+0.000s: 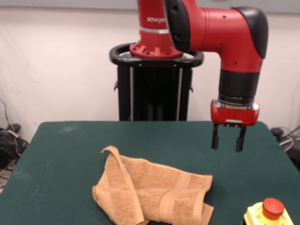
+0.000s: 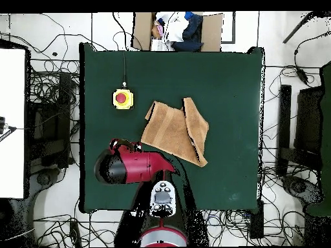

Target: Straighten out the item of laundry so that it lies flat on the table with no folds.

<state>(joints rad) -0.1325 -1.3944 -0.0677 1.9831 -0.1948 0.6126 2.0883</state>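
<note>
**Folded towel near the front edge, end effector empty above the desk**

At the near right corner of the desk (image 1: 56,154), as the front view shows it, a yellow box with a red button (image 1: 272,212) is seen close to the edge. Just beside it, toward the middle, the orange-tan towel (image 1: 154,192) is found lying on the green top near the front edge. It is not flat: one side is doubled over the rest, a corner is curled upward at its far left, and the woven band is seen running across the right part. In the overhead view the towel (image 2: 176,131) is shown around the middle of the desk (image 2: 226,77), with the folded strip along one side and the button box (image 2: 123,98) near it. Wide bare felt is left on both sides of the towel and behind it.

Farther back, the end effector (image 1: 228,139) is held above the desk, behind and to the right of the towel. Its two fingers are parted; nothing is gripped and nothing is touched. Beyond it, the pedestal (image 1: 154,89) is seen at the far edge.
</note>
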